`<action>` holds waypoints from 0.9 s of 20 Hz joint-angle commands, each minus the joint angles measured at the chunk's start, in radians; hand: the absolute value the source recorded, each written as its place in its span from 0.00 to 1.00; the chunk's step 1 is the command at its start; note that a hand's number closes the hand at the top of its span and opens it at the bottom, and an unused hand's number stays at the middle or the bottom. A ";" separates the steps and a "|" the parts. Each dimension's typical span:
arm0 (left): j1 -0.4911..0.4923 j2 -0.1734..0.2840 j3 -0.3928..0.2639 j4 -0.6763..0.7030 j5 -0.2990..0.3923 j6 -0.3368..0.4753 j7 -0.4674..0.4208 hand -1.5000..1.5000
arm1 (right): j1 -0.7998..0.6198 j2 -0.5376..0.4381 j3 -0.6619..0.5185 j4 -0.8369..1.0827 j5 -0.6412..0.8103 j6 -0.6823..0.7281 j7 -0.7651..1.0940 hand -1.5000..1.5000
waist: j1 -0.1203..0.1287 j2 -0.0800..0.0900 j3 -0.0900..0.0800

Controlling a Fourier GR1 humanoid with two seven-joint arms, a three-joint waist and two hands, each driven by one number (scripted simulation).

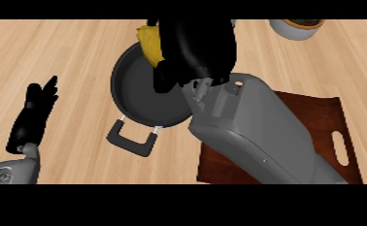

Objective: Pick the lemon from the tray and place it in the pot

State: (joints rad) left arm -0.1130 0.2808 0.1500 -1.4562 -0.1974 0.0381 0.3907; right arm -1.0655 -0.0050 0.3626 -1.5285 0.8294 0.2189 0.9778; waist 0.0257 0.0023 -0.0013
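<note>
Wooden counter (64,50) carries a dark brown tray (315,118) at lower right and a dark pot (140,91) at centre, its loop handle pointing toward the near edge. Right hand (197,45) hangs over the pot's far rim, fingers curled round the lemon (148,43); only a yellow edge shows at the hand's left side, so the long axis cannot be read. Lemon sits above the rim, off the tray, not yet inside. Judged: release needs a slight shift toward pot centre. Left hand (32,116) rests open at left edge, fingers up. White plant pot at top right.
</note>
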 commanded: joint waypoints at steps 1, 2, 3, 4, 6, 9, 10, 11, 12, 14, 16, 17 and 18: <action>-0.027 -0.025 -0.014 0.015 -0.025 0.031 -0.001 0.50 | -0.023 0.005 0.048 0.202 -0.071 -0.108 -0.020 1.00 | 0.002 0.004 0.000; -0.022 -0.015 -0.017 0.023 -0.022 0.011 -0.003 0.50 | -0.055 0.005 0.031 0.245 -0.121 -0.161 0.022 1.00 | 0.011 0.005 0.000; -0.001 0.006 0.004 -0.008 0.002 -0.009 -0.006 0.50 | -0.004 0.005 0.053 0.226 -0.154 -0.214 0.059 1.00 | 0.019 0.003 0.000; -0.051 -0.003 -0.008 0.031 -0.013 -0.002 0.025 0.50 | -0.051 0.005 0.045 0.277 -0.195 -0.202 0.069 1.00 | 0.012 0.005 0.000; -0.032 -0.005 0.002 0.047 -0.003 -0.004 -0.028 0.50 | -0.054 0.005 0.076 0.332 -0.259 -0.277 0.075 0.00 | 0.020 0.005 0.000; -0.024 0.007 0.010 0.007 -0.007 -0.005 0.008 0.50 | -0.038 0.005 0.101 0.389 -0.290 -0.404 -0.032 0.00 | 0.009 0.002 0.001; -0.006 -0.026 -0.006 0.023 -0.007 0.006 -0.041 0.50 | -0.021 0.005 0.143 0.398 -0.325 -0.475 -0.059 0.00 | 0.018 0.005 0.000; -0.007 -0.014 -0.018 -0.006 -0.010 -0.012 -0.008 0.50 | -0.031 0.005 0.080 0.426 -0.353 -0.505 -0.104 0.00 | 0.027 0.007 0.001; -0.042 -0.012 -0.008 0.030 -0.014 -0.002 -0.007 0.50 | -0.018 0.005 0.083 0.401 -0.363 -0.563 -0.123 0.00 | 0.019 0.008 0.001; -0.040 0.021 0.025 0.039 0.018 -0.035 -0.011 0.50 | 0.037 0.005 0.114 0.371 -0.352 -0.698 -0.156 0.00 | 0.017 0.006 0.001; -0.029 0.022 0.025 0.035 0.004 -0.022 -0.024 0.50 | 0.023 0.005 0.082 0.372 -0.378 -0.773 -0.181 0.00 | 0.014 0.005 0.001; -0.001 0.004 0.016 -0.001 0.004 -0.011 -0.010 0.50 | 0.012 0.005 -0.005 0.361 -0.342 -0.783 -0.212 0.00 | 0.002 0.001 0.002; -0.041 -0.007 -0.003 0.001 -0.013 -0.001 0.023 0.50 | 0.002 0.005 -0.008 0.375 -0.367 -0.819 -0.219 0.00 | 0.000 0.003 0.002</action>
State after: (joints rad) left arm -0.1404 0.2820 0.1560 -1.4380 -0.2017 0.0281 0.3839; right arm -1.0674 -0.0009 0.4107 -1.1546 0.4817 -0.4541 0.8137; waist 0.0365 0.0069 0.0000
